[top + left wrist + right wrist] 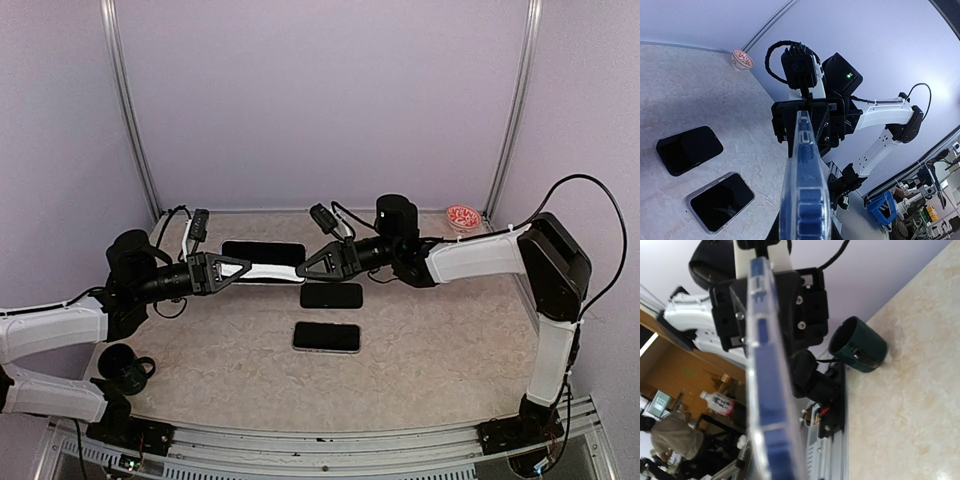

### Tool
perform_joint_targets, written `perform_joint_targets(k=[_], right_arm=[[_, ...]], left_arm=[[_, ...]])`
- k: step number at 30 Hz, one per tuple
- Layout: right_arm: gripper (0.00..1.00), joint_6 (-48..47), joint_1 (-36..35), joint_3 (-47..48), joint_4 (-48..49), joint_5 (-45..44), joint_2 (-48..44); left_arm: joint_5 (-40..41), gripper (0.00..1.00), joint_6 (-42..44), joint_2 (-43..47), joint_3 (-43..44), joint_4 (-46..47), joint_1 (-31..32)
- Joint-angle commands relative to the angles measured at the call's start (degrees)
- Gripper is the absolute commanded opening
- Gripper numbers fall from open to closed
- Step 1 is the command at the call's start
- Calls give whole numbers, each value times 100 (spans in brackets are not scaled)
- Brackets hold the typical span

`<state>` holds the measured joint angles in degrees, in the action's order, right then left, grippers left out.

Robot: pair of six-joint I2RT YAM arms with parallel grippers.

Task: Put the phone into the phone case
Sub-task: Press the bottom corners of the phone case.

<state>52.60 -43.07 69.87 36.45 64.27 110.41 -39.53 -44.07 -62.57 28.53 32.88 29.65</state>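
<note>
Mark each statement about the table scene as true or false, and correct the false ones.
1. The left gripper and the right gripper both grasp one clear plastic phone case, raised off the table. True.
2. The dark green mug stands by the right arm's base. False: it stands at the table's near left edge.
3. The black phone lies stacked on the silver-edged phone. False: they lie apart, each flat on the table.
4. The small red-patterned bowl sits at the far right corner. True.
</note>
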Motion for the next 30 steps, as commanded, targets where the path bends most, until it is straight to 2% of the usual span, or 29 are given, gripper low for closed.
perform_joint_targets(k=[1,5,8,15,22,25,30], right_arm=[[9,-464,-111,264,-646,-200,64],[6,-1006,-117,364,-1180,-513,-107],[9,-1425,-118,510,-1745,-711,-174],[50,-2265,-110,637,-2669,-1071,-394],[74,-3375,-98,760,-3679,-1692,-662],[99,-3765,-98,730,-4019,-2157,-819],[99,-4435,-103,496,-4165,-2802,-1233]], left_arm=[[74,0,107,103,21,325,32],[88,0,93,88,14,322,32],[98,0,92,86,23,322,32],[103,0,101,87,57,300,10],[58,0,112,147,74,243,-11],[47,0,102,157,74,213,-12],[33,0,110,142,83,104,-12]])
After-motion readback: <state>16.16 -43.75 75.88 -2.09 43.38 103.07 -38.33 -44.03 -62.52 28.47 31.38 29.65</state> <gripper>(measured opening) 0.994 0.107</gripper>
